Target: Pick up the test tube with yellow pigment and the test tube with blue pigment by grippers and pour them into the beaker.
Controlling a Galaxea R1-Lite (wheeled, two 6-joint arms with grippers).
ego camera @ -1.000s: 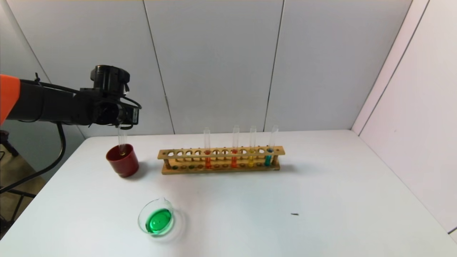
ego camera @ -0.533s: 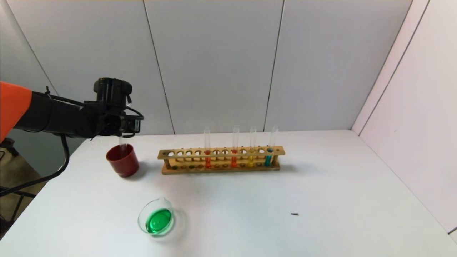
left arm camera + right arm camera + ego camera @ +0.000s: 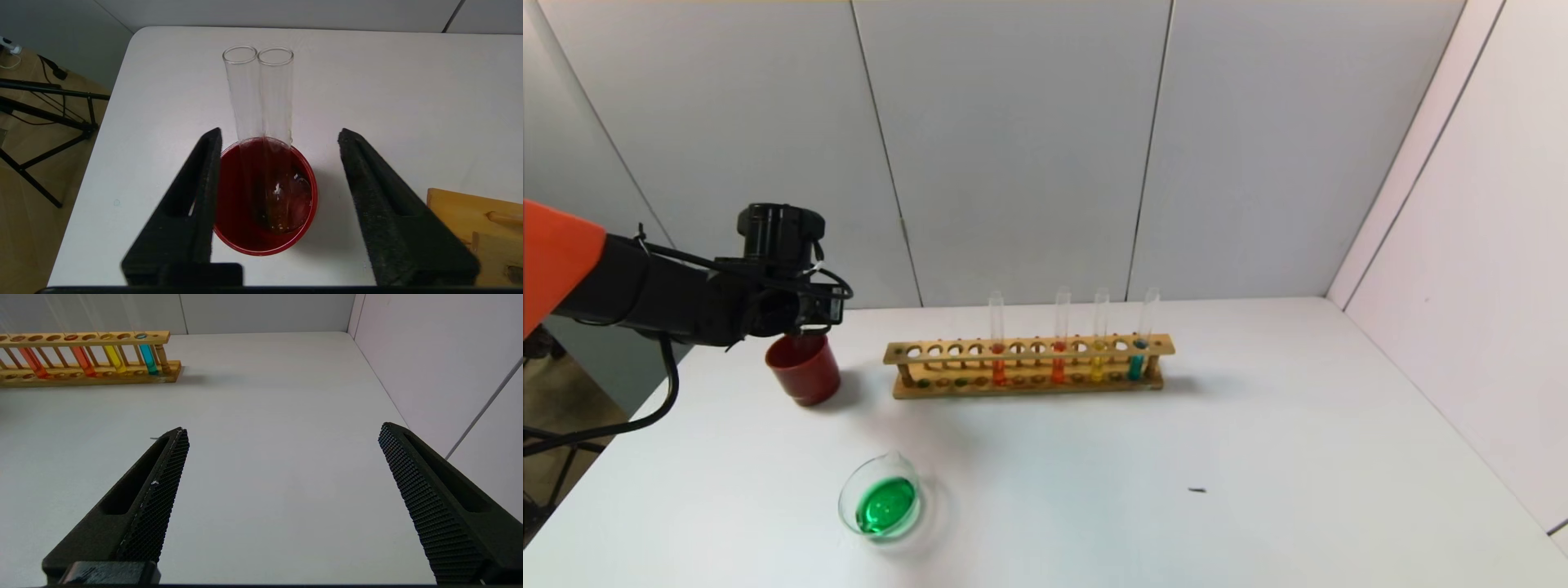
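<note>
Beaker (image 3: 880, 506) of green liquid sits near the table's (image 3: 1258, 425) front; we see two empty test tubes (image 3: 261, 94) leaning together in the dark red cup (image 3: 229, 228). Our left gripper (image 3: 278, 206) hovers over that cup, fingers spread apart, touching neither tube. Our right gripper (image 3: 282, 502) hangs wide open above bare table.

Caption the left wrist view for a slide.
Left gripper open above the red cup holding two empty test tubes.

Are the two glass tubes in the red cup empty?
Yes, empty: both tubes look clear, standing in the red cup.
</note>
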